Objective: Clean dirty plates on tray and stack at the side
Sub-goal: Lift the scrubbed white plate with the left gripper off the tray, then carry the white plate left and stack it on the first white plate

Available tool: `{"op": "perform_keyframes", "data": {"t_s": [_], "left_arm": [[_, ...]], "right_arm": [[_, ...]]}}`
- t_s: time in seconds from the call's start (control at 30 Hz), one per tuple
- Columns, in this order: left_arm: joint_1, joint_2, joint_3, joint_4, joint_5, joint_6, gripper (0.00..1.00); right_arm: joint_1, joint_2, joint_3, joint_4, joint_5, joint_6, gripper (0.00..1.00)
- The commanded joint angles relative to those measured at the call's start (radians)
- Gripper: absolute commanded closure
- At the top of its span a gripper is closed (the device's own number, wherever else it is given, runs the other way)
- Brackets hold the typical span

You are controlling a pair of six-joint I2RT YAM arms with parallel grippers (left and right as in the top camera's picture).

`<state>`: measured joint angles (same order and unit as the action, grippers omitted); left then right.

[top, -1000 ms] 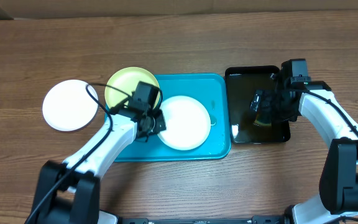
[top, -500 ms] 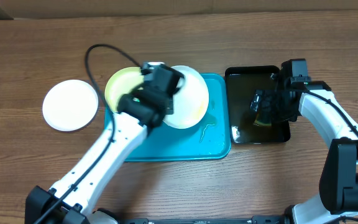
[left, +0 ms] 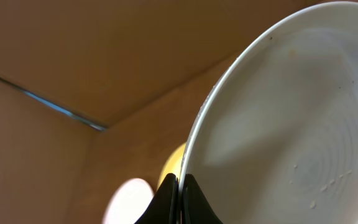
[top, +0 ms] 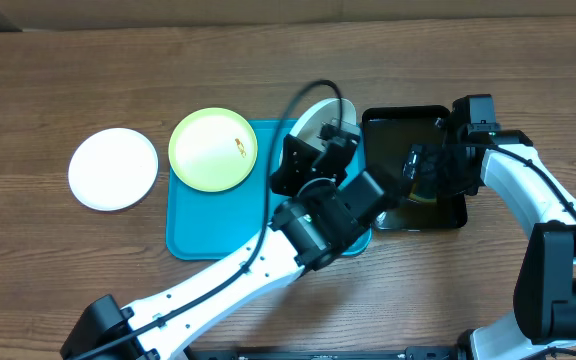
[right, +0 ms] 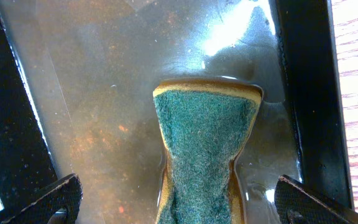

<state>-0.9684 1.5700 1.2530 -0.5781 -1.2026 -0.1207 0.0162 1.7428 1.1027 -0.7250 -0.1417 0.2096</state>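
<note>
Left hand [left: 179, 190] pinching white plate [left: 291, 124] rim, now raised off tray [top: 208, 225], right hand [top: 421, 173] spread above sponge [right: 204, 143], unmoved

Both arms have smooth white shells linked by black joints. The left arm [top: 218, 282] trails a thin black cable [top: 303, 98] in a loop from its black wrist block. The right arm [top: 516, 178] has a boxy black wrist. The left gripper [left: 180, 186] has thin black fingers, and the right gripper [right: 179, 194] has black wedge-shaped tips.
</note>
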Motion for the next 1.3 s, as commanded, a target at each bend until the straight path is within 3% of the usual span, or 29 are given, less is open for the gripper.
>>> {"op": "perform_keyframes", "data": {"t_s": [0.0, 0.2, 0.33, 0.6, 0.77, 0.97, 1.13, 1.27], "left_arm": [[-0.002, 0.023, 0.023, 0.018, -0.125, 0.069, 0.96], [-0.001, 0.025, 0.023, 0.064, -0.117, 0.065, 0.96], [0.004, 0.025, 0.023, 0.061, -0.024, 0.003, 0.96], [0.160, 0.021, 0.023, -0.026, 0.545, -0.281, 0.96], [0.450, -0.007, 0.024, -0.091, 1.058, -0.393, 0.96], [0.919, -0.028, 0.024, -0.135, 1.560, -0.382, 0.96], [1.280, -0.027, 0.023, -0.236, 1.584, -0.354, 0.96], [1.498, -0.027, 0.021, -0.286, 1.497, -0.343, 0.96]], "right_arm": [[0.000, 0.003, -0.004, 0.006, 0.007, 0.004, 0.00], [0.000, 0.003, -0.004, 0.006, 0.007, 0.004, 0.00], [0.000, 0.003, -0.004, 0.006, 0.007, 0.004, 0.00], [0.000, 0.003, -0.004, 0.006, 0.007, 0.004, 0.00], [0.000, 0.003, -0.004, 0.006, 0.007, 0.004, 0.00], [0.000, 0.003, -0.004, 0.006, 0.007, 0.004, 0.00], [0.000, 0.003, -0.004, 0.006, 0.007, 0.004, 0.00], [0.000, 0.003, -0.004, 0.006, 0.007, 0.004, 0.00]]}}
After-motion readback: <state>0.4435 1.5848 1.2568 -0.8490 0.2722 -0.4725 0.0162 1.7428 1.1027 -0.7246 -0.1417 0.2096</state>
